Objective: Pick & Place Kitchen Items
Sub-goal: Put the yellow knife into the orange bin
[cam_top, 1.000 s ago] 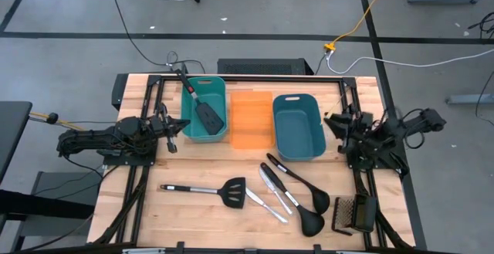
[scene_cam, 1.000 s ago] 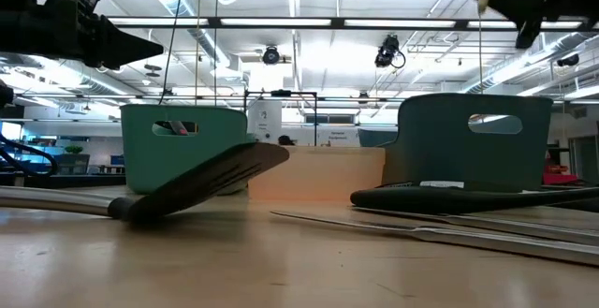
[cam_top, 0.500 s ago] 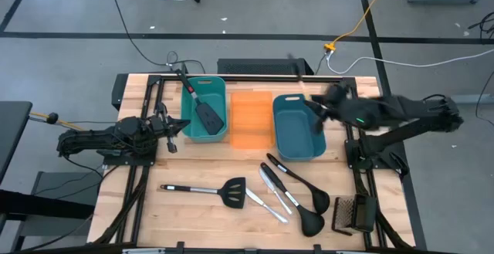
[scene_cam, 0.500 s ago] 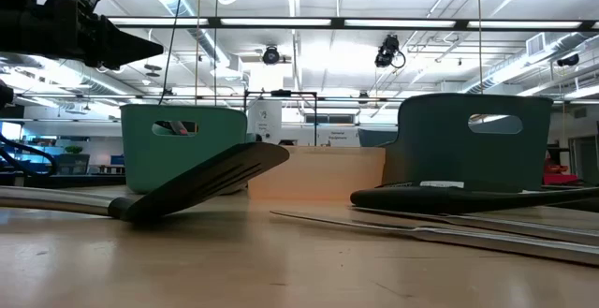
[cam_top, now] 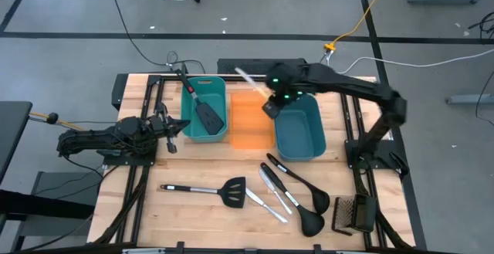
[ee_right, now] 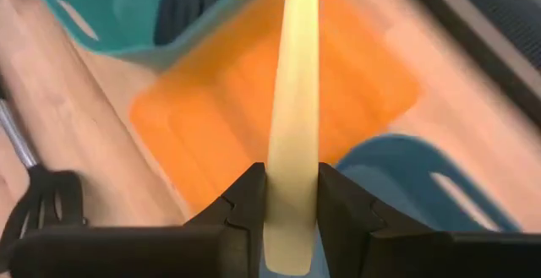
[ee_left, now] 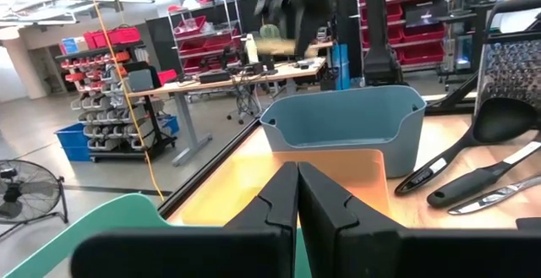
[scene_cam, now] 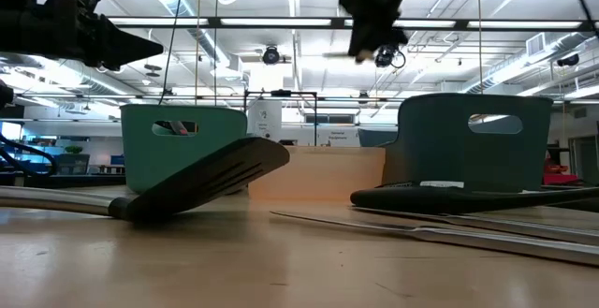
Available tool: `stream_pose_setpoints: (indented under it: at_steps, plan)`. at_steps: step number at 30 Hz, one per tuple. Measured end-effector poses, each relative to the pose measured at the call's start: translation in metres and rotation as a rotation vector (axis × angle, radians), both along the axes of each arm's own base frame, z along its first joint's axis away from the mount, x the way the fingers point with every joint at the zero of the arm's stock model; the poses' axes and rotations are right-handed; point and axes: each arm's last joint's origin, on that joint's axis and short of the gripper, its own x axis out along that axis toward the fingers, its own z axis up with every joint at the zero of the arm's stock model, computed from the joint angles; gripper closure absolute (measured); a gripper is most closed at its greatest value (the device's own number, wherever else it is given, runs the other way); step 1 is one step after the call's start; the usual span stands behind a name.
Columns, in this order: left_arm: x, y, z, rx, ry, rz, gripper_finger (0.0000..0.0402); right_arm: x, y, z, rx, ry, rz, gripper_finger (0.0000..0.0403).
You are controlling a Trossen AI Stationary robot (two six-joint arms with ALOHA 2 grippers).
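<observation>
three tubs (cam_top: 251, 119) side by side, spatula (cam_top: 199, 103) in left tub, utensils (cam_top: 289, 196) in front

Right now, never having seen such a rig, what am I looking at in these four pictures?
Two dark robot arms work at a wooden table. One camera looks down from above, one looks level along the tabletop, and one rides on each wrist. The right tool grips a pale yellow wooden utensil above the flat orange tub. The left tool waits shut beside the teal tub, which holds a black slotted spatula. A second spatula, two black ladles and silver knives lie on the wood.
</observation>
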Motion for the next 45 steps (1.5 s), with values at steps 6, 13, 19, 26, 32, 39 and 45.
stream_pose_setpoints:
  at_steps: [6,13,19,26,32,39,45]
  plan:
    - [0.000,0.000,0.000,-0.011,0.001,-0.004,0.0387,0.032,-0.011,-0.055,0.109,0.133,-0.024,0.0316]
    - [0.000,0.000,0.000,-0.013,0.000,-0.008,0.0387,0.052,-0.018,-0.091,0.141,0.175,-0.108,0.0316]
    - [0.000,0.000,-0.001,-0.021,-0.002,-0.009,0.0387,0.060,-0.021,-0.113,0.148,0.227,-0.190,0.0316]
    - [0.000,-0.001,-0.001,-0.022,-0.001,-0.027,0.0387,0.068,-0.010,-0.124,0.144,0.238,-0.208,0.0316]
    - [0.000,-0.001,-0.001,-0.018,0.001,-0.026,0.0387,0.074,0.009,-0.123,0.111,0.234,-0.181,0.0316]
    - [0.000,-0.001,-0.001,-0.004,0.006,-0.023,0.0387,0.075,0.011,-0.143,0.126,0.266,-0.175,0.0316]
    - [0.000,-0.001,-0.001,0.001,0.006,-0.022,0.0387,0.076,0.009,-0.170,0.179,0.244,-0.170,0.0316]
